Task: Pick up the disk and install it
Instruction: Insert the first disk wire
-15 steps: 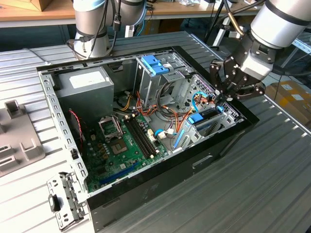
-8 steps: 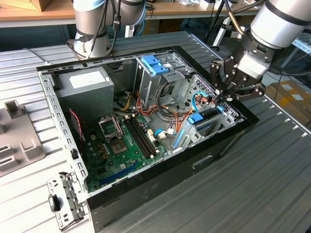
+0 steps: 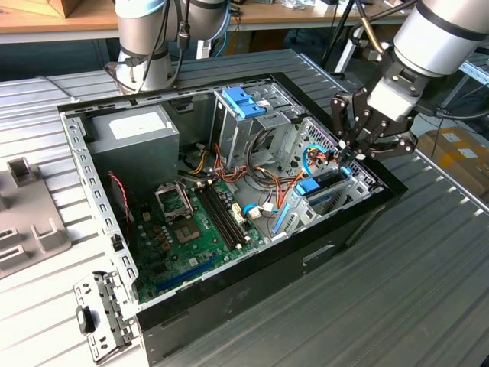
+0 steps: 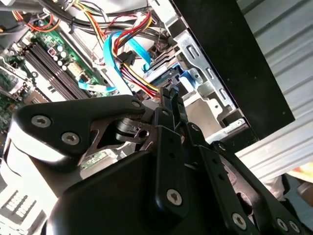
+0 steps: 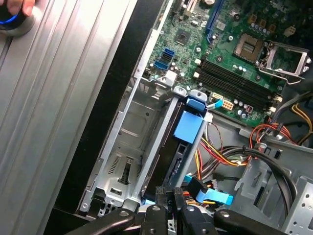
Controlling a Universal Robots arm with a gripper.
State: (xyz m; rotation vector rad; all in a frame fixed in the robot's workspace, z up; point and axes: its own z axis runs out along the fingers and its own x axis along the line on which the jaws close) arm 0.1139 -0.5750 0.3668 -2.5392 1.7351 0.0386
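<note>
The disk point(image 3: 325, 195) sits edge-on in the drive bay at the exterior view's right end of the open computer case point(image 3: 252, 283). In the first wrist view, the disk point(image 5: 177, 152) shows a dark edge with a blue plastic tab on its rail. My gripper point(image 3: 346, 151) is just above the bay's outer end. In both wrist views its black fingertips point(image 5: 168, 196) are nearly closed, with the disk's end gripped between them. The tip point(image 4: 171, 98) rests close to the blue rail point(image 4: 188, 78).
A grey power supply point(image 3: 130, 134), a metal cage with a light-blue top point(image 3: 244, 103) and the green motherboard point(image 3: 191, 222) fill the case. Coloured cables point(image 5: 220, 152) run beside the bay. A second bay slot point(image 5: 122, 147) lies next to the disk. A hand point(image 5: 14, 6) rests on a blue-lit button.
</note>
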